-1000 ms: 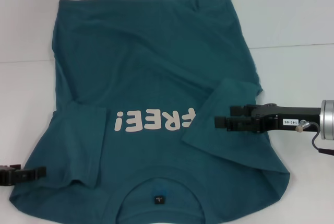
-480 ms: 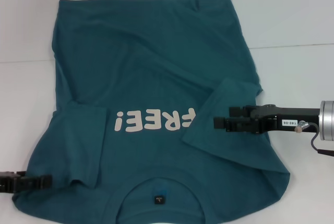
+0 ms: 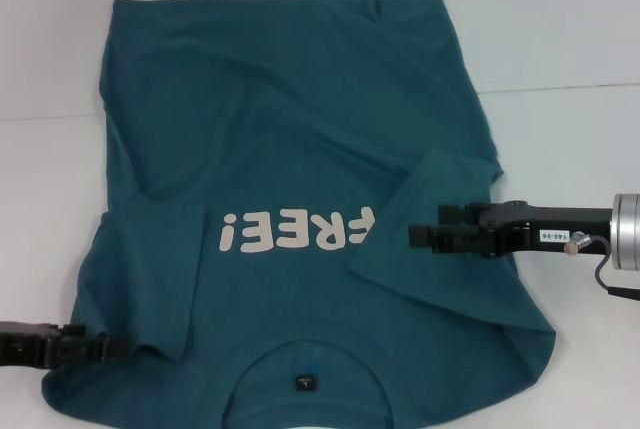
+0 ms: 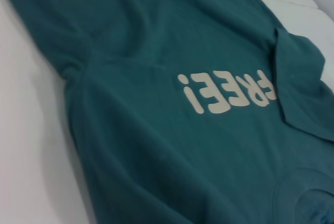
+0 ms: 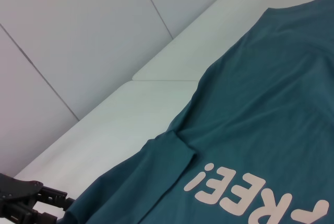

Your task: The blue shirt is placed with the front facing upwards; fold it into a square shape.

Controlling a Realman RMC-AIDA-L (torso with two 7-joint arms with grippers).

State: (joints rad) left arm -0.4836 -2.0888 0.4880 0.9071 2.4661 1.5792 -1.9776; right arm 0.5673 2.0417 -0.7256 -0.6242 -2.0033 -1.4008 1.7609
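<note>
Table: the white table top carries everything; bare surface lies beyond both grippers, on their outer sides, so there is room to move.
Shirt: the large teal-blue cotton T-shirt with off-white "FREE!" lettering lies flat, front up, collar toward the robot, hem at the far side. Both sleeves are already turned inward onto the body.
Step in hand: I judge this as the side folds; the body is not yet folded into a square.
Right gripper: the black right gripper hangs over the folded right sleeve, fingertips pointing toward the lettering. The fingers stand wide apart and carry no cloth.
Left gripper: the black left gripper is low at the left side edge of the shirt, near the shoulder, tips touching or just beside the cloth. Whether it grips, I cannot tell.
Next move: probably it needs a firm pinch on this edge, then a carry inward across the shirt.
Edges: the left side edge runs straight away from the left gripper; the hem is wavy.
</note>
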